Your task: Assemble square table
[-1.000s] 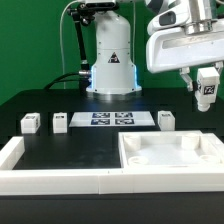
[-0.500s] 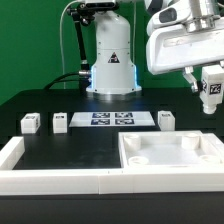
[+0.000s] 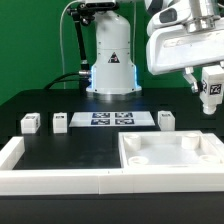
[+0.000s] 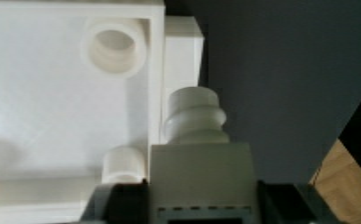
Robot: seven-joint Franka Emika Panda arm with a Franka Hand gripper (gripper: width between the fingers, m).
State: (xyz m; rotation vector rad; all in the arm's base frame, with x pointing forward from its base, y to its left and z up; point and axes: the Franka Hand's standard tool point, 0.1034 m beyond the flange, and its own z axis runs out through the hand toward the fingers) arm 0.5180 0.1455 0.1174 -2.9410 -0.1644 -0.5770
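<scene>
**Leg post in transit toward slab corner**

**Change of state.** Over the last second the claw (image 3: 209,80) shifts slightly toward the exterior view's right, and is still moving now. Nothing else in the scene moves. The jaws stand partly closed, clamped on the held leg post (image 3: 213,94). This post hangs clear of the table (image 3: 40,100), above and beyond the far right corner of the slab (image 3: 150,160). In the wrist view the held leg post (image 4: 195,150) points its stepped tip along the edge of the slab (image 4: 52,110), and a corner socket (image 4: 111,45) lies near that tip. Judgement: the carry is ending and alignment over a socket is the step in hand. No leg appears fitted yet, so assembly is at an early stage.

**Parts count, largest first.**
1. Slab: one, lying near right on the table with its recessed side up.
2. Wall (image 3: 20,155): one, low and white, bordering the near and left sides. Contact with the slab cannot be confirmed.
3. Marker board (image 3: 110,119): one, flat, at far centre.
4. Leg posts: four.
   - Three lie on the table: the outer left post (image 3: 30,123) and the inner left post (image 3: 60,122), both left of the marker board, and the right post (image 3: 165,119), right of the board.
   - The fourth is in the claw.
</scene>
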